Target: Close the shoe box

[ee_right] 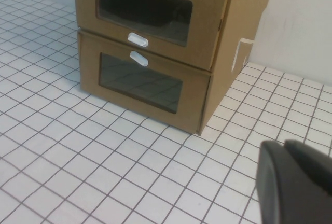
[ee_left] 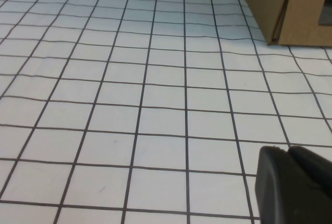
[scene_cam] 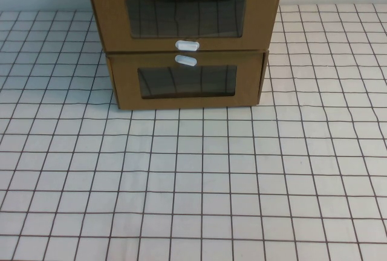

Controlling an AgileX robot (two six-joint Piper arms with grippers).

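At the top centre of the high view, the shoe box [scene_cam: 184,13] sits on a twin box [scene_cam: 187,83], and both stand on the gridded table [scene_cam: 193,182] against the far wall. Neither arm appears in this view; the middle and lower parts of the frame hold only white squares.

From the left wrist view, the left gripper [ee_left: 293,185] hangs low over the table, with only a dark rounded piece of it visible. A corner of the twin box [ee_left: 306,11] lies ahead of it and well apart. I cannot tell how far this gripper is open. Nothing is seen in it or touching it.

From the right wrist view, the right gripper [ee_right: 295,182] is held above the table, again seen only as a dark rounded piece. The shoe box [ee_right: 150,11] lies ahead and well apart, its window and tab [ee_right: 138,39] facing the camera. Its drawer front stands a little proud of the sleeve around it. The twin box [ee_right: 140,81] beneath shows its own tab [ee_right: 139,58] just above its window. This gripper's opening cannot be told either, and it touches neither box.
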